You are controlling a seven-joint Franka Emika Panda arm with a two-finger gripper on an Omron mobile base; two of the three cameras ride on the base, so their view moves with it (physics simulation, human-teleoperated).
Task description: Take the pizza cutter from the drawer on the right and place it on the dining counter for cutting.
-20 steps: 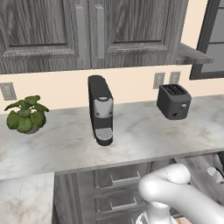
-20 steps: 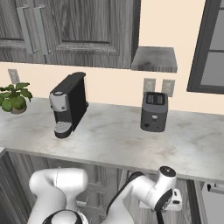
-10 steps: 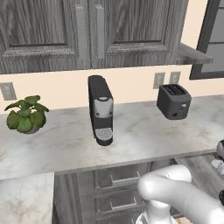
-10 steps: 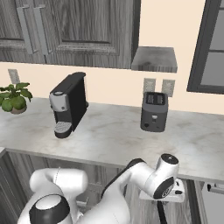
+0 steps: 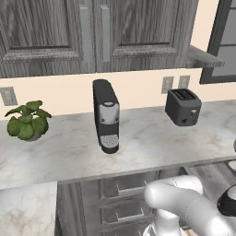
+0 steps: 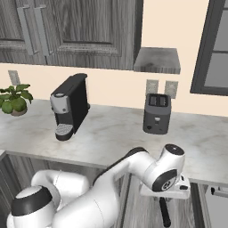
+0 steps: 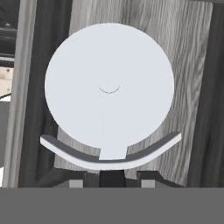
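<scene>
Pizza cutter with a round silvery-white wheel and a straight black handle (image 7: 109,87) looms close in the hand view, its wheel facing the camera and its handle running down between the two dark finger tips, so the jaws are pinching the handle near the wheel's guard. Gripped at that end, the tool likely stays steady while it is carried. Behind it lies grey wood-grain, the floor of the open drawer, seen from above.

In the right base view the white arm bends low in front of the long marble surface (image 6: 111,133), with the gripper (image 6: 164,201) pointing down below its front edge and the black handle hanging beneath it. The black coffee machine (image 6: 71,107), dark toaster (image 6: 156,113) and green potted plant (image 6: 13,100) stand well apart on that surface.

In the left base view the arm's white elbow (image 5: 179,198) curves across the lower right, in front of grey wood-grain drawers with silver bar handles (image 5: 124,203). The lift out of the drawer seems done; the carry to the dining counter is not yet made.
</scene>
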